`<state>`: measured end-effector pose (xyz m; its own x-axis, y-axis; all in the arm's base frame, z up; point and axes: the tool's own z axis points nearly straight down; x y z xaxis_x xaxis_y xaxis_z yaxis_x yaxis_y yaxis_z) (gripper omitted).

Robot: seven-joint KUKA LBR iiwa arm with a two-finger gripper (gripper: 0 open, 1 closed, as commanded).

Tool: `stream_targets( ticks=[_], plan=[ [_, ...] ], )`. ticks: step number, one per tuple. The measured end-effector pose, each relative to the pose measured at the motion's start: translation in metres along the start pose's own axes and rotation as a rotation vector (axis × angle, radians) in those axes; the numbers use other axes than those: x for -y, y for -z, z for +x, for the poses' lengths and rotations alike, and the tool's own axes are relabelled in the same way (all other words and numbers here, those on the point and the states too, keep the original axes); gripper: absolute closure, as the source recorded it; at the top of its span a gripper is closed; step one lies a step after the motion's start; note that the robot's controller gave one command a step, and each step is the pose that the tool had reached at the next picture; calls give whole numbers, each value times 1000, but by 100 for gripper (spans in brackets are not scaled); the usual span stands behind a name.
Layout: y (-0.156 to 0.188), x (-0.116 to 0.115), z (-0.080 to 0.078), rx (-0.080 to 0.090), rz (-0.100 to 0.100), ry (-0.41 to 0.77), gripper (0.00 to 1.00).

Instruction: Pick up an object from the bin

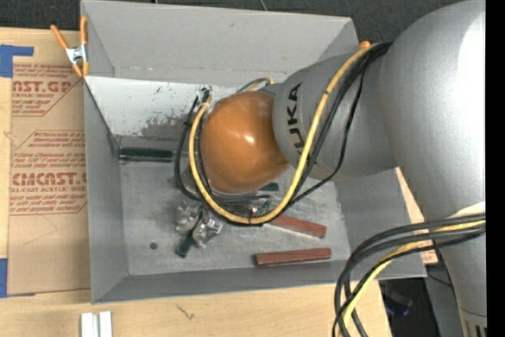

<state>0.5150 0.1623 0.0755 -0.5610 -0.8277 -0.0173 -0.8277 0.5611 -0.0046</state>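
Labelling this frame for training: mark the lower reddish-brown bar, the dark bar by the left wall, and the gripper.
Lower reddish-brown bar (292, 256): camera view, middle of its length.
Dark bar (146, 155): camera view, middle of its length.
Gripper (197, 223): camera view, its metal tip.

Robotics laboratory, test station, viewed from above: a large silver industrial arm (442, 106), on whose casing part of the KUKA lettering is seen, is extended from the right over a grey metal bin (229, 35). The bin is set on a pale wooden bench top (237, 312). Yellow and black cables (379, 249) are run along the arm and looped round an orange cover (237, 142) at its wrist. The bin's far-left wall is marked by dark scuffs.
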Motion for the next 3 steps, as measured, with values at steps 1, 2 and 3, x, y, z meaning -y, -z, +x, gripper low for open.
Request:
stream_targets(
  ticks=[1,2,3],
  plan=[
    [0,0,0,0,0,0,100],
    [2,0,0,-3,-2,0,100],
    [11,-2,3,-17,-9,1,100]
  ],
)
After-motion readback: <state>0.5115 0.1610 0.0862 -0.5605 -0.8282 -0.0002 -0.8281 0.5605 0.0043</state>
